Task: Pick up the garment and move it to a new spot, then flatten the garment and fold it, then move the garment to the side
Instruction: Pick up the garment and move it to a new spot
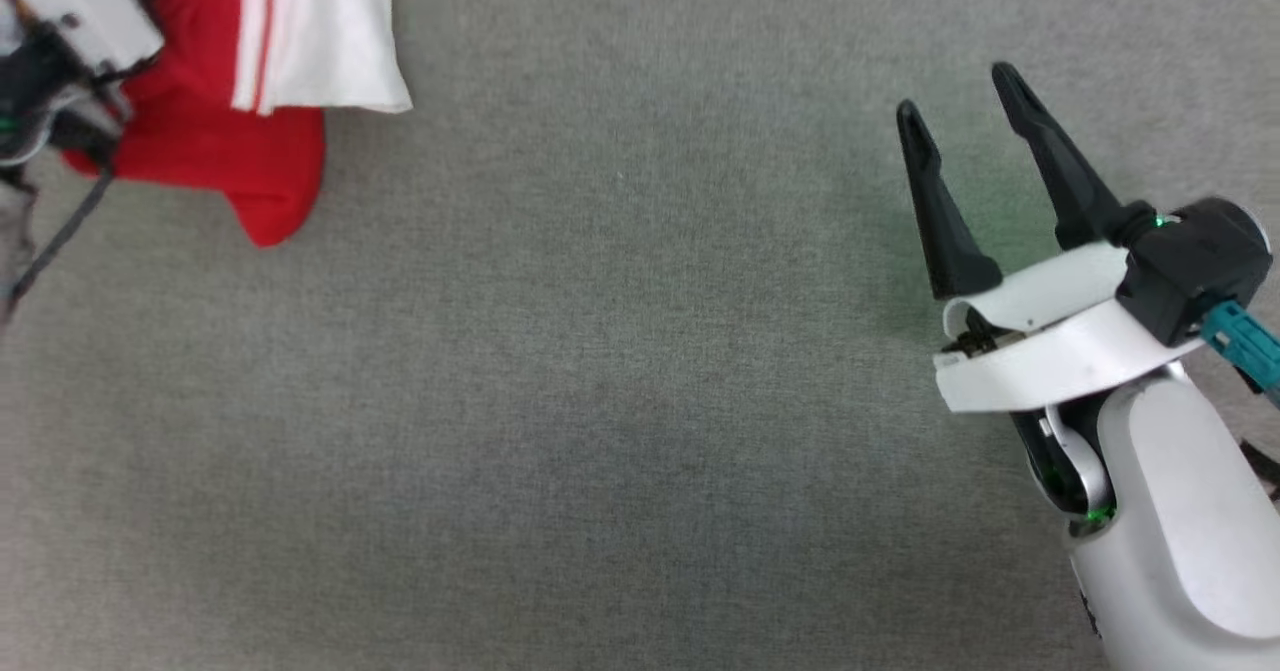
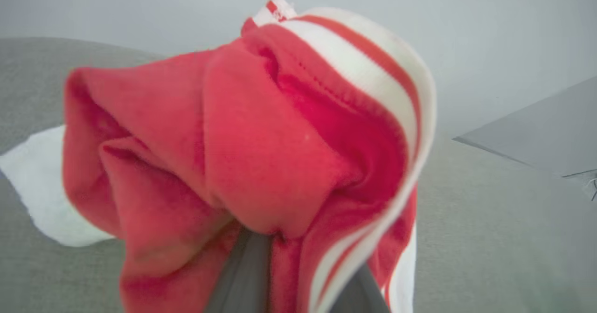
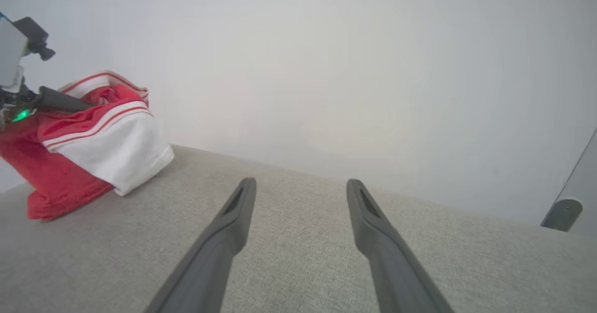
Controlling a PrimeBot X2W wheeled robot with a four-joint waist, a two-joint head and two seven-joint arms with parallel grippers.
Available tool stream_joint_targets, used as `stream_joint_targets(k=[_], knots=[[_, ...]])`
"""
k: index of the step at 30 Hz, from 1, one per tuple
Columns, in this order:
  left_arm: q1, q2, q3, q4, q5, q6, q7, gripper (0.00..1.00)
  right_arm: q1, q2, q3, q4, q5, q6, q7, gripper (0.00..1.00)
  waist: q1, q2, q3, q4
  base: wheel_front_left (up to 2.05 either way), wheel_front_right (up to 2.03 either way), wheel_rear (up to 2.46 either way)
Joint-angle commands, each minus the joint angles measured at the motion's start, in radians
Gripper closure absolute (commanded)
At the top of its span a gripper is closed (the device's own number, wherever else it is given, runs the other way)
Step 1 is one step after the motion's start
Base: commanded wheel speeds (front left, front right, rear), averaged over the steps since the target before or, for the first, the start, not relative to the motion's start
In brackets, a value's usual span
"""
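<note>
While L gripper (image 3: 77, 103) clamps garment (image 1: 200, 141) by far table (image 1: 600, 401) edge, R gripper (image 1: 955, 96) gapes — wide gap btwn.

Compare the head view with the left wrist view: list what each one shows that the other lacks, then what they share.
Head view: the right gripper, jaws open, above the grey surface and well apart from the garment.
Left wrist view: the left gripper up close, jaws pinching bunched red fabric, with a pale wall and a grey panel behind.
Shared: the garment's red body, white panel and striped trim, and the grey surface.
</note>
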Motion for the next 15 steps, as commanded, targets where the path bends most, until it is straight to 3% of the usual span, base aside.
stream_joint_targets(k=[1, 7, 15], knots=[[-0.007, -0.02, -0.003, -0.012, -0.007, 0.001, -0.007, 1.0, 0.02, 0.005, -0.011, 0.004, 0.007, 0.0, -0.01, 0.0, 0.0, 0.0, -0.059, -0.011, 0.0, 0.0, 0.0], [-0.019, -0.094, -0.05, -0.11, -0.024, 0.001, 0.011, 1.0, 0.082, 0.029, -0.099, 0.012, 0.026, 0.0, -0.037, 0.0, 0.0, 0.0, -0.118, -0.055, 0.0, 0.0, 0.0], [-0.022, -0.27, -0.155, -0.163, 0.003, 0.001, 0.053, 1.0, 0.147, 0.064, -0.238, -0.012, 0.039, 0.0, -0.057, 0.0, 0.0, 0.0, -0.145, -0.156, 0.0, 0.0, 0.0]])
